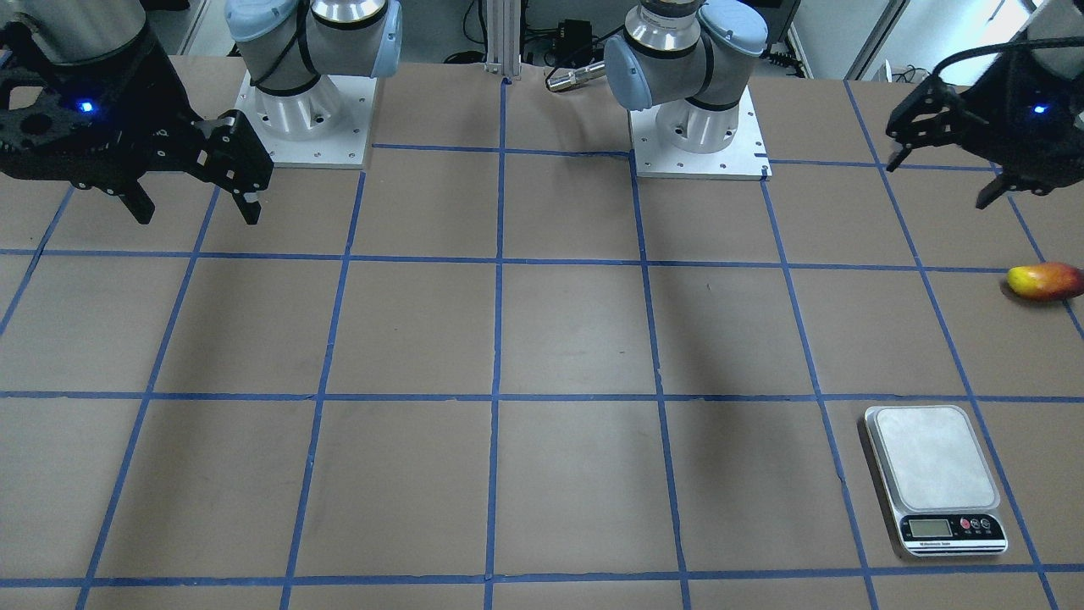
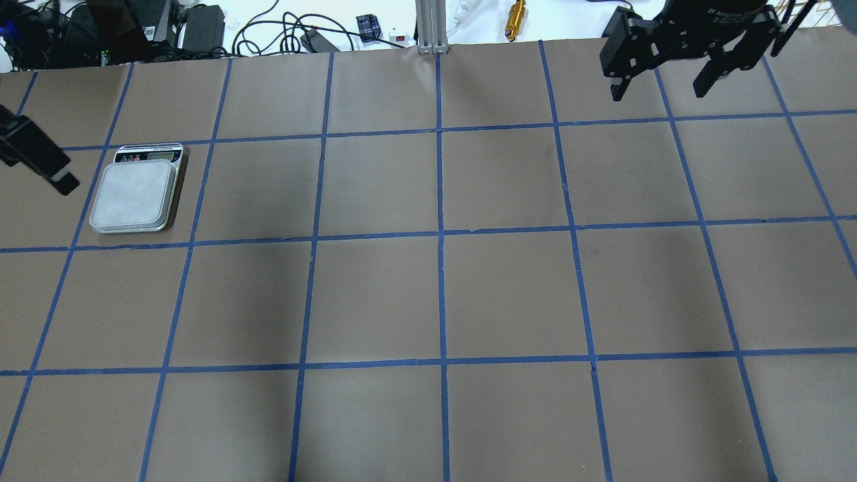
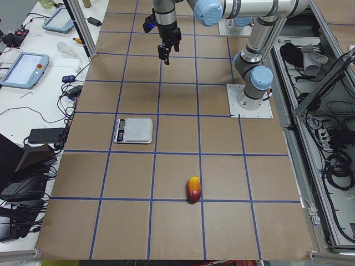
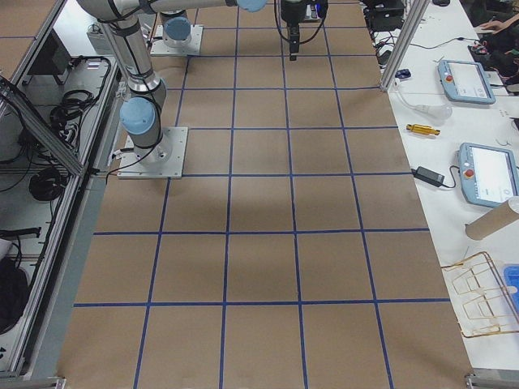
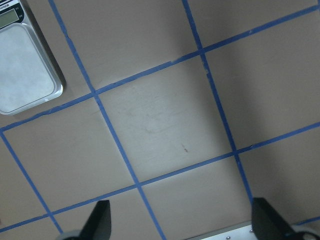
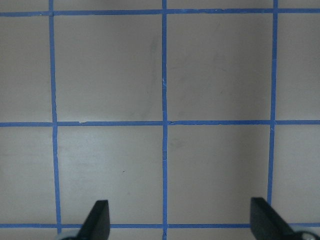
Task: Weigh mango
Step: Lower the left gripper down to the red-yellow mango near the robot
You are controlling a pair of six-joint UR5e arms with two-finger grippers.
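The mango (image 1: 1046,280), yellow at one end and red-orange at the other, lies on the brown table at the robot's left end; it also shows in the exterior left view (image 3: 193,189). The scale (image 1: 931,457) with its bare silver platform stands apart from it, nearer the operators' side (image 2: 134,195) (image 3: 137,129) (image 5: 25,75). My left gripper (image 1: 940,174) is open and empty, high above the table nearer the table's middle than the mango. My right gripper (image 1: 197,212) is open and empty, high over the other end (image 2: 657,92). The mango is out of both wrist views.
Blue tape lines grid the table. The two arm bases (image 1: 305,119) (image 1: 699,127) stand on white plates at the robot's edge. Cables and a brass cylinder (image 2: 515,12) lie beyond the far edge. Tablets (image 3: 25,69) sit on a side bench.
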